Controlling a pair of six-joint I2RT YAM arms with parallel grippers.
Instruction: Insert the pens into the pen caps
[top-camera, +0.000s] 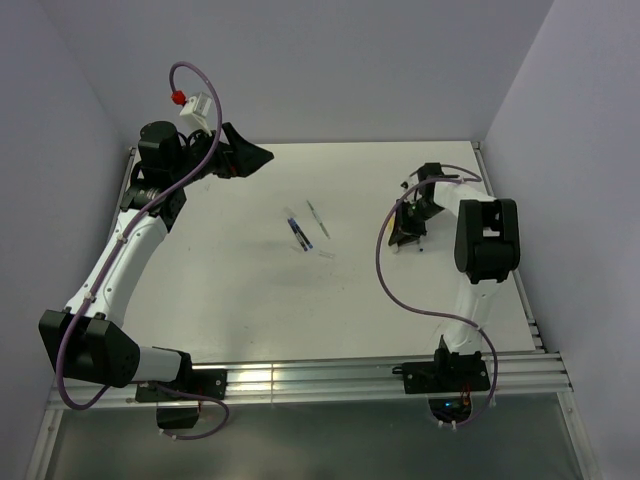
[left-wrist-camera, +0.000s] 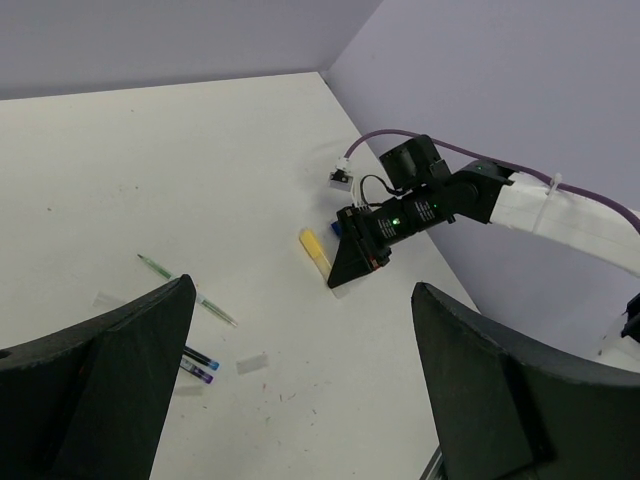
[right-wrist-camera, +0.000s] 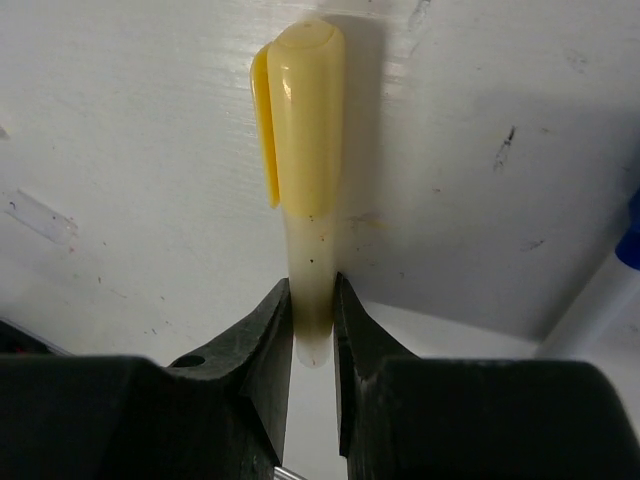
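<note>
At the right of the table (top-camera: 250, 300), my right gripper (right-wrist-camera: 312, 300) pinches the pale pen (right-wrist-camera: 308, 250), seemingly seated in its yellow cap (right-wrist-camera: 305, 100), while my left gripper (top-camera: 245, 157) hangs open and two dark pens lie mid-table near pieces of clear tape (left-wrist-camera: 252, 363).

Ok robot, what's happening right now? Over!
Left gripper open, held high. Right gripper shut on pale pen, yellow cap at its far end. Dark pens lying loose, untouched. Nothing blocking.

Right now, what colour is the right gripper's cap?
The cap is yellow, paler at the right gripper; right wrist view shows it best.
</note>
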